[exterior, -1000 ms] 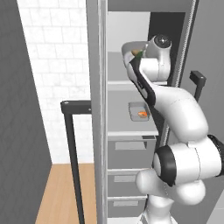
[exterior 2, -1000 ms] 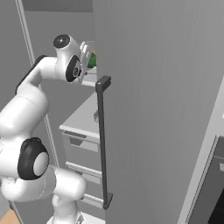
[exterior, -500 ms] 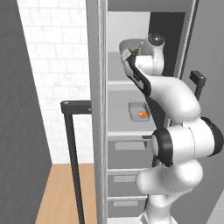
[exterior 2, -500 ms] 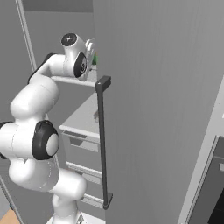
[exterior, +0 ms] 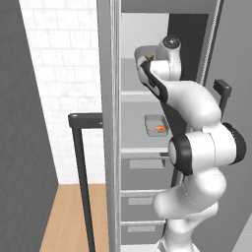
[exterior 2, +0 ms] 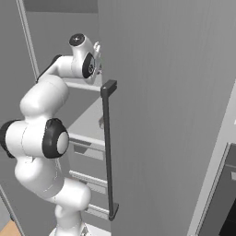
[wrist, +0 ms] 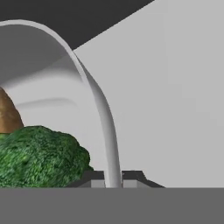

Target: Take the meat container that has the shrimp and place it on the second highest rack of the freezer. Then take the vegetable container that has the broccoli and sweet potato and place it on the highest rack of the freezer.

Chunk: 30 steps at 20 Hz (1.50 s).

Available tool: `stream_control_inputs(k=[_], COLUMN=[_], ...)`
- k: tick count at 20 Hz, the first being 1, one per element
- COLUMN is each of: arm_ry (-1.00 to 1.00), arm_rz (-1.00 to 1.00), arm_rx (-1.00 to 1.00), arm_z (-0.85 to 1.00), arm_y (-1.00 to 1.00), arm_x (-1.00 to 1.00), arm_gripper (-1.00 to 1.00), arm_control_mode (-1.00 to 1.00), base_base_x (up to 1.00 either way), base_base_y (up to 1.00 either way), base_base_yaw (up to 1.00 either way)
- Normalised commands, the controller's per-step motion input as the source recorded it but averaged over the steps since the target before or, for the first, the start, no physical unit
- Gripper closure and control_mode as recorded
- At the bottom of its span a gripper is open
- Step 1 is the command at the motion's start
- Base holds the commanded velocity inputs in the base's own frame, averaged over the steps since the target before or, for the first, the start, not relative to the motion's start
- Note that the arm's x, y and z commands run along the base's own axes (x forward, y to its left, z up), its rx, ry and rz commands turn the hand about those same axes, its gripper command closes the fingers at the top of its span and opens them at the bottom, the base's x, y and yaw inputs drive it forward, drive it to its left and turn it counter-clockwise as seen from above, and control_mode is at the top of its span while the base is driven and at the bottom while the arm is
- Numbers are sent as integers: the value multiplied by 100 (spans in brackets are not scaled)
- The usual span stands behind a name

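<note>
Inside the tall grey freezer (exterior: 162, 49), the white arm's gripper (wrist: 113, 178) pinches the thin rim of a shallow grey metal vegetable container (wrist: 94, 94) holding green broccoli (wrist: 39, 155), raised near the highest rack (exterior: 140, 93). It looks stiff, light and smooth, likely to tip when held by one edge.

The arm (exterior: 197, 147) is glossy white, built of bulbous rounded links. Broad black rings mark its joints, with a black band along the upper link. A round dark cap tops the wrist. The fingertips (wrist: 131, 176) are small, dark and angular, with pale grey inner faces.
</note>
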Motion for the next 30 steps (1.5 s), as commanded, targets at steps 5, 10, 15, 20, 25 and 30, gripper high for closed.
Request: stream_control_inputs(k=[5,10,15,20,25,30], arm_ry=[3,0,0,0,0,0], arm_rz=[-1,0,0,0,0,0], arm_rx=[0,0,0,0,0,0], arm_z=[-14,-25,-29,0,0,0], arm_y=[-10,0,0,0,0,0], arm_x=[20,19,19,0,0,0], arm_gripper=[100,100,100,100,100,-100], arm_control_mode=[-100,-100,-100,-100,-100,-100], base_base_x=[0,0,0,0,0,0], base_base_y=[0,0,0,0,0,0], base_base_yaw=[0,0,0,0,0,0])
